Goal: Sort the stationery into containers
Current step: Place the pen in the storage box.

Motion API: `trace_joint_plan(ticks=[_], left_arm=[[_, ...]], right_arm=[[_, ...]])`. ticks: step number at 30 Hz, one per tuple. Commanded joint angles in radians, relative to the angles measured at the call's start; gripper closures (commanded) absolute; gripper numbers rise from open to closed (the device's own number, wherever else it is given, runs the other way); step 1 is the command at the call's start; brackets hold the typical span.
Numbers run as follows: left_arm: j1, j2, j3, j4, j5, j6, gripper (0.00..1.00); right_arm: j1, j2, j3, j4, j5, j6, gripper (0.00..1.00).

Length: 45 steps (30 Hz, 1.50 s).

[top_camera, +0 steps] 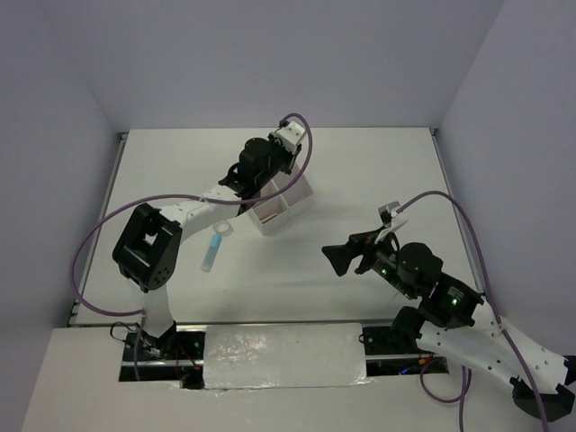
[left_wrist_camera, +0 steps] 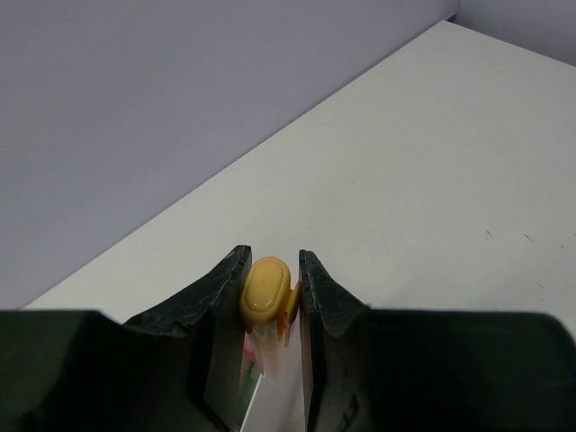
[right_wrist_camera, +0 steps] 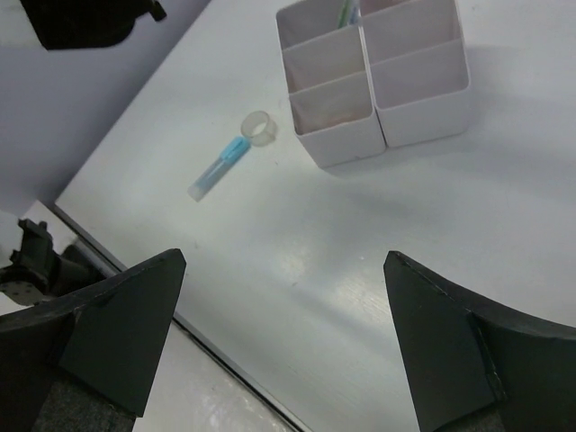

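**Left gripper (left_wrist_camera: 270,263) pinching an orange highlighter (left_wrist_camera: 264,292) over the organiser (top_camera: 290,209)**

Organiser stands toward the tabletop's far edge, midway across. Right gripper (right_wrist_camera: 283,261) hangs spread wide, empty. Risk: if released off-centre, the highlighter could bridge two compartments or tip out beside the tape roll (right_wrist_camera: 259,128) and blue highlighter (right_wrist_camera: 220,168).

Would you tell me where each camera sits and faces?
Top external: above and behind, looking down at the table; both arms show.
Left wrist: on the left arm, facing the far wall; left gripper grips an orange piece.
Right wrist: on the right arm, looking down at the organiser; open right gripper shows.
Top and right wrist share the blue highlighter.
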<state>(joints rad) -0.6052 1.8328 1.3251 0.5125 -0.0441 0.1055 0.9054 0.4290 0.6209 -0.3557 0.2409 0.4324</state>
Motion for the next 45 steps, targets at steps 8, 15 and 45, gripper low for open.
trace_joint_plan(ticks=[8,15,45], left_arm=[[0.021,0.040,0.014,0.113,0.087,0.017,0.91],[0.027,0.039,-0.004,0.130,0.118,-0.024,0.83],[0.039,-0.137,-0.063,0.072,0.049,-0.184,0.12]], right_arm=[[0.006,0.051,0.039,-0.011,-0.005,-0.043,0.00],[0.006,0.071,0.039,0.000,-0.012,-0.043,0.00],[0.007,0.111,0.013,0.012,-0.002,-0.020,0.00]])
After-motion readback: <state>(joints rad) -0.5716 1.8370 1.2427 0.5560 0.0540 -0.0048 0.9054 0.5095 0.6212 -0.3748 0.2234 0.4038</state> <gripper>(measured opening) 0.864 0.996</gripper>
